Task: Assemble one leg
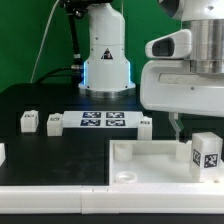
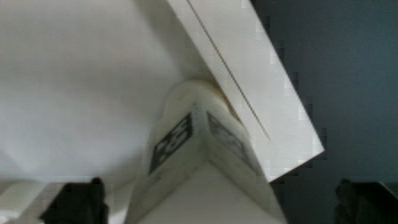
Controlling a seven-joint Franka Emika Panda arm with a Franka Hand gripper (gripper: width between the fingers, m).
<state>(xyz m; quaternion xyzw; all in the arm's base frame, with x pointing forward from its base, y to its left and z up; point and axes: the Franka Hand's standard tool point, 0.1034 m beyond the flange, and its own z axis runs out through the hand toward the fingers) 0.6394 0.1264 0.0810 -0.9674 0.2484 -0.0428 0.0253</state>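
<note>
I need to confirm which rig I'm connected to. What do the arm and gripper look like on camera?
The arm has smooth, rounded white housings with grey joint sections. The base is white, bears a black triangular warning sticker and glows blue at its lower ring; dark cables run beside it. The gripper has thin dark fingers, seen blurred in the wrist view.

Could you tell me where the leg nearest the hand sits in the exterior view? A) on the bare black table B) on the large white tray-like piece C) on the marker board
B: the leg stands on the tray-like piece, below the hand.
</note>
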